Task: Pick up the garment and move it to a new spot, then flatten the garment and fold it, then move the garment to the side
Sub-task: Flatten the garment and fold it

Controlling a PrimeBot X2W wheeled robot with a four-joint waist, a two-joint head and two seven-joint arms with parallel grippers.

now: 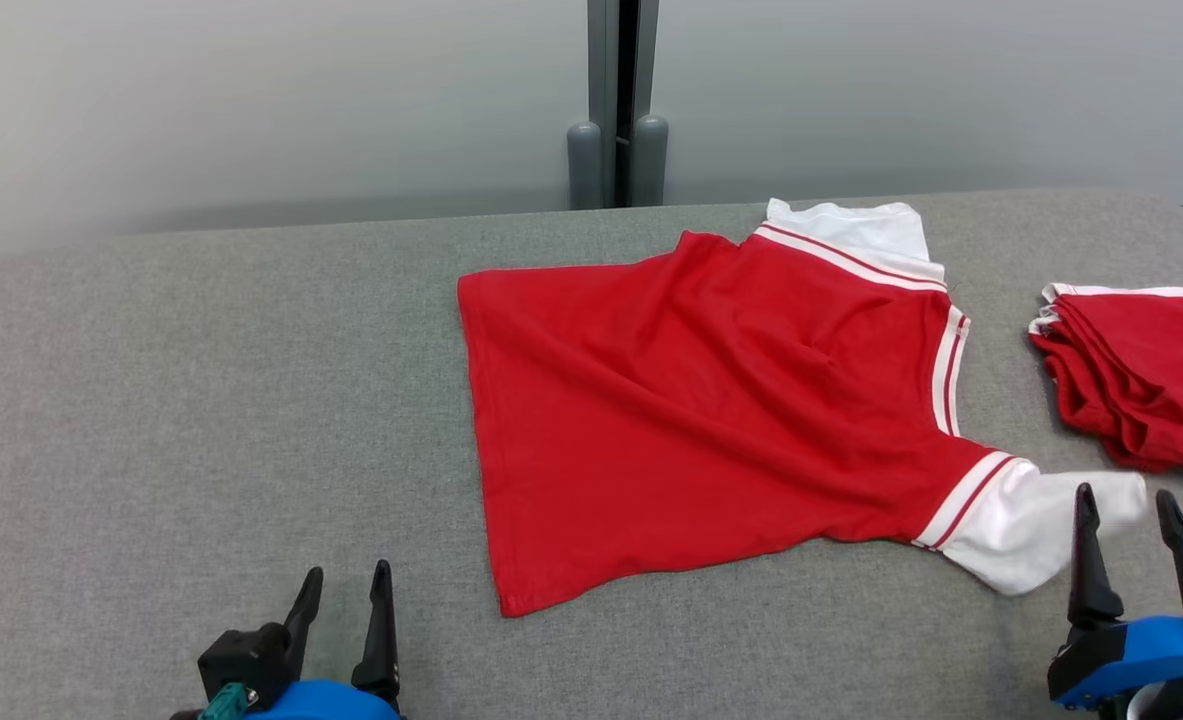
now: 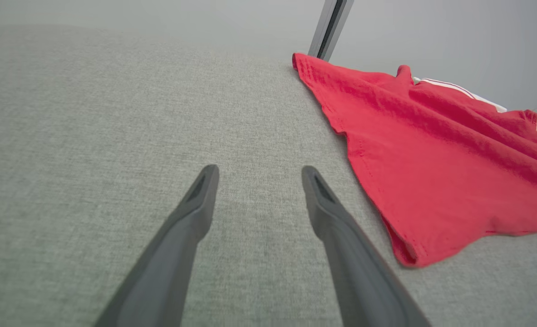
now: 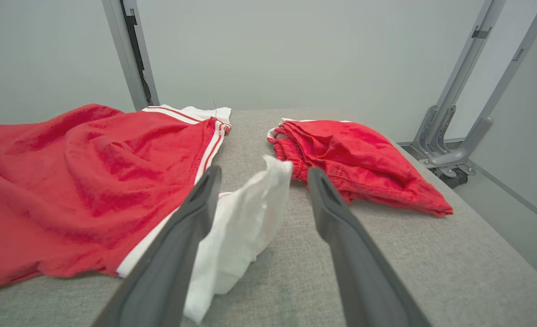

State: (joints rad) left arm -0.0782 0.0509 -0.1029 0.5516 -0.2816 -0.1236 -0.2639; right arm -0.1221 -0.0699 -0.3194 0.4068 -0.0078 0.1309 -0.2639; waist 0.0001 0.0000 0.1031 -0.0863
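Looking down from the head view, the red garment [image 1: 711,420] lies spread but rumpled in the middle of the bench [image 1: 201,400], a spot that seems chosen to leave room for flattening; a folded red pile [image 1: 1141,370] sits apart at the right edge; the left gripper [image 1: 347,572] hovers near the hem corner, jaws wide and empty; its wrist view shows bare bench between them, the hem just beside; along the right gripper [image 3: 263,169], jaws stand wide with the white sleeve [image 3: 245,213] loose between them, unpinched, probably drawn outward to straighten it.
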